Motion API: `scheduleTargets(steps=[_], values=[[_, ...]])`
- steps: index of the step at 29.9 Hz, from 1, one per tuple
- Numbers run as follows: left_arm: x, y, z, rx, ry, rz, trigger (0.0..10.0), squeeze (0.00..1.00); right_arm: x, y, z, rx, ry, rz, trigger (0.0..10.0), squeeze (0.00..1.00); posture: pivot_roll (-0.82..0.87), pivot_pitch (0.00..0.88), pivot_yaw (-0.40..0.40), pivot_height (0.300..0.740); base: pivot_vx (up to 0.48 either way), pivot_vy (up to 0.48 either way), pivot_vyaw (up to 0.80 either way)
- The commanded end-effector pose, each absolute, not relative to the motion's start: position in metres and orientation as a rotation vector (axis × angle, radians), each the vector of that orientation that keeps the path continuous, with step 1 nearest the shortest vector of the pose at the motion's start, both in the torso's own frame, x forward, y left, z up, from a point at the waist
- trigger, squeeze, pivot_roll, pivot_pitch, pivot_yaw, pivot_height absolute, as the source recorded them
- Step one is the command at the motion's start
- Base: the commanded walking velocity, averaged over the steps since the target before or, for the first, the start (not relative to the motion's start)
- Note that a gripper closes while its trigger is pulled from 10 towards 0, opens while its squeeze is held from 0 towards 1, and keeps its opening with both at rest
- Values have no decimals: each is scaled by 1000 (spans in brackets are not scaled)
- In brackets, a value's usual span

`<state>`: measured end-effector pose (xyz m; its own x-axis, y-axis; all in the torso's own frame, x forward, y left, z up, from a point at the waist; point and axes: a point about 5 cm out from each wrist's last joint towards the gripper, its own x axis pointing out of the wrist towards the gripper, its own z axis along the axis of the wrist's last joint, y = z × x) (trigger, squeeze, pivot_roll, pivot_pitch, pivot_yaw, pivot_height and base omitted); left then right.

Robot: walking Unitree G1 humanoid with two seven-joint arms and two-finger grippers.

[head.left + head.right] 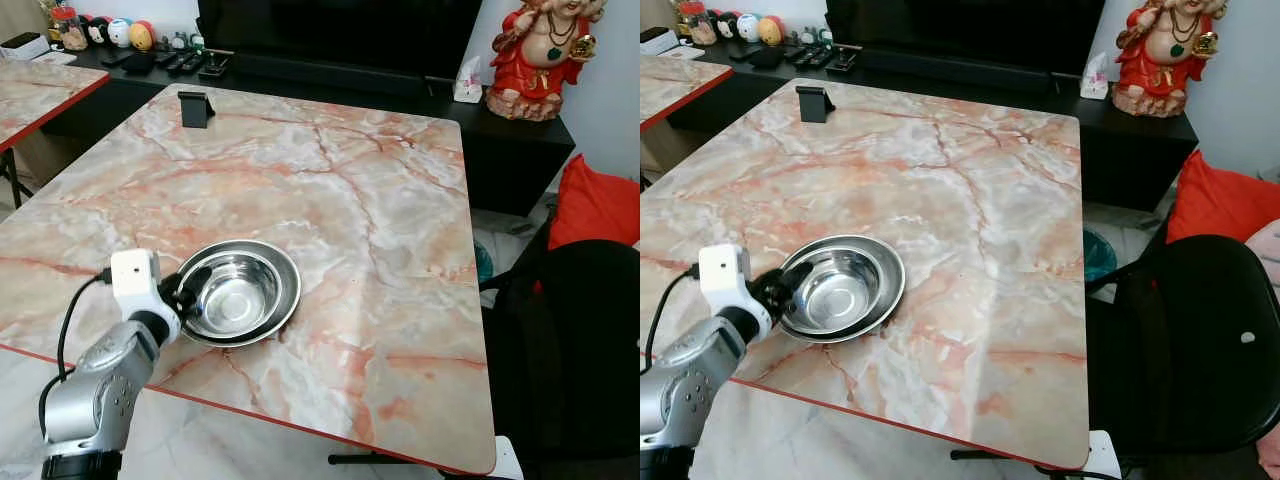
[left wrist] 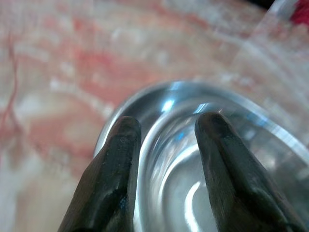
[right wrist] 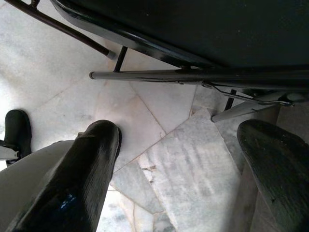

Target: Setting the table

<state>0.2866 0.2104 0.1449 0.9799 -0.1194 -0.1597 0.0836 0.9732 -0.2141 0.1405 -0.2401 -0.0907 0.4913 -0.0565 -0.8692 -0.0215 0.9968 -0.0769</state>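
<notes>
A shiny steel bowl (image 1: 240, 292) rests inside a larger steel bowl on the marble table (image 1: 330, 180), near the middle of its front edge. My left gripper (image 1: 190, 286) is at the bowl's left rim. In the left wrist view its two black fingers (image 2: 118, 159) straddle the rim (image 2: 149, 145), one outside and one inside the bowl, with a gap between them, so it is open. My right gripper (image 3: 178, 159) hangs open low over the stone floor beside the chair's frame, with nothing in it.
A black chair (image 1: 1200, 340) stands at the table's right side, with a red cushion (image 1: 595, 205) behind it. A small black stand (image 1: 195, 108) sits at the table's far left. A dark sideboard with a red figurine (image 1: 545, 55) lies beyond. Another marble table (image 1: 35, 90) stands at left.
</notes>
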Motion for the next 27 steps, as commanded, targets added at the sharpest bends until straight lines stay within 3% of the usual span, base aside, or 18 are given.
scheduleTargets(steps=[1,8,13,14,16,27], values=[[288,205,152,-197,157,-131,10000,0,143,-243,-89,-92,1054,-23,10000,0,100,0,-71,740,0,0,0],[290,204,159,-145,137,-131,10000,0,143,-243,-89,-89,1054,-25,10000,0,94,0,-67,740,0,0,0],[292,201,178,21,8,-125,10000,0,143,-243,-89,-87,1054,-25,10000,0,94,0,-69,740,0,0,0],[293,201,188,173,-63,-99,10000,0,143,-243,-89,-88,1053,-26,10000,0,98,0,-70,740,0,0,0],[294,197,191,252,-115,-96,10000,0,143,-243,-89,-89,1053,-27,10000,0,98,0,-70,740,0,0,0],[283,174,164,206,-263,-18,10000,0,140,-244,-90,-84,1052,-56,10000,0,62,0,-67,740,0,0,0]])
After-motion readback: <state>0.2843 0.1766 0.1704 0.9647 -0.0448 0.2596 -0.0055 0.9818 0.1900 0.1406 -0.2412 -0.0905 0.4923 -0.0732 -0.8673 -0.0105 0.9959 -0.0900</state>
